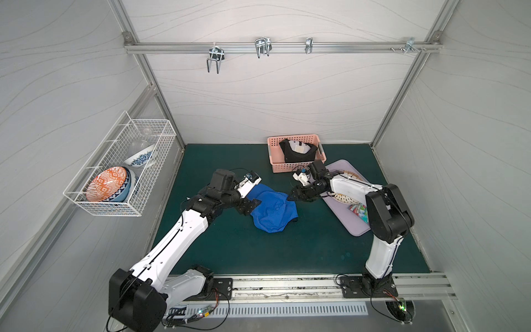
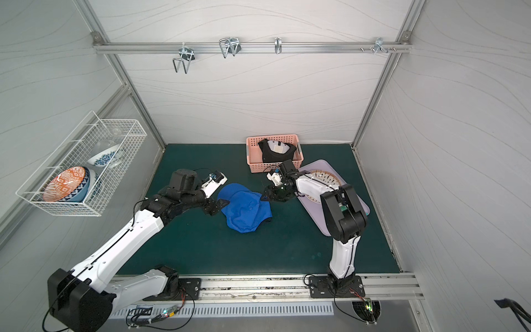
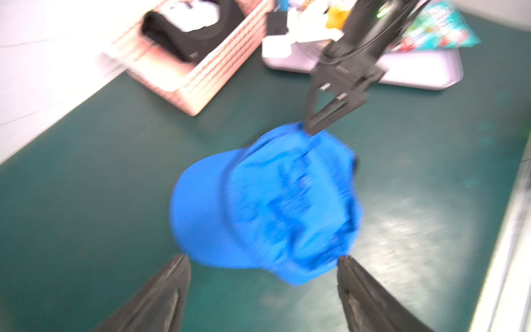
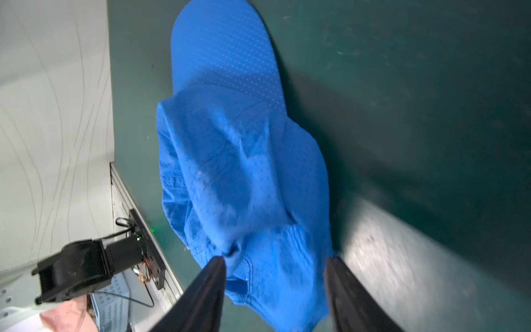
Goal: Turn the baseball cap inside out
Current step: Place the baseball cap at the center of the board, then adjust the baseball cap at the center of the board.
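The blue cap [image 1: 273, 212] lies crumpled on the green mat [image 1: 287, 253], between my two grippers. My right gripper [image 4: 275, 258] is the nearer. Its jaws stand parted astride the cap's back edge, with cloth between them but, as far as I can tell, not pinched. From there the cap runs straight ahead, its brim [image 4: 224, 49] pointing away. My left gripper [image 3: 263, 258] is released too, jaws wide, and the cap lies crosswise just ahead of it.

The blue perforated baseball cap [image 1: 273, 212] lies mid-bench on the green bench [image 1: 287, 253], its crown crumpled and collapsed, its brim flat.
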`<state>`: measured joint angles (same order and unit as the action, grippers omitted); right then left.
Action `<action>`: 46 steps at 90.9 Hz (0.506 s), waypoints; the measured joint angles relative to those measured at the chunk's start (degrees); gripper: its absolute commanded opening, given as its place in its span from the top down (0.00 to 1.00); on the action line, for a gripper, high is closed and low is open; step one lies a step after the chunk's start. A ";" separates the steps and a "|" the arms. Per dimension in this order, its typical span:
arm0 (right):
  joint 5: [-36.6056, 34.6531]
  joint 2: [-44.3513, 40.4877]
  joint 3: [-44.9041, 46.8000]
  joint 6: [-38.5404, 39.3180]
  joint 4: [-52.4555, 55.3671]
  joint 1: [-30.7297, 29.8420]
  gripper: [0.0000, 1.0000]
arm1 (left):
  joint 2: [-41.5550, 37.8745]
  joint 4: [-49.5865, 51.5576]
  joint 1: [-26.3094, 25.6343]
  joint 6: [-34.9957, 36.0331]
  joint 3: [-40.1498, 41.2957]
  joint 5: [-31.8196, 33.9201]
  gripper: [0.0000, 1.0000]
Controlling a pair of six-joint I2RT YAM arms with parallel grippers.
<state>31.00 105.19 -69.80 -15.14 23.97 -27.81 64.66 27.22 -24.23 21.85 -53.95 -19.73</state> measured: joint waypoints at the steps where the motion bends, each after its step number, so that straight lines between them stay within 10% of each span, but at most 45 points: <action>1: -0.22 -0.50 0.44 -0.24 -0.11 0.07 0.33 | 0.28 -0.11 -0.96 -0.59 -0.17 0.11 0.22; 25: -3.82 -14.62 14.45 -5.01 -6.93 1.55 0.29 | 11.17 -3.37 -14.60 -9.44 -0.92 8.41 0.19; 46: -4.66 -13.94 22.53 -12.63 -14.19 -1.62 0.28 | 19.23 -9.18 -16.57 -14.49 -0.79 12.24 0.13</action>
<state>26.35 91.24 -47.27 -27.77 9.78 -29.43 83.90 18.04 -40.80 7.35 -54.74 -7.49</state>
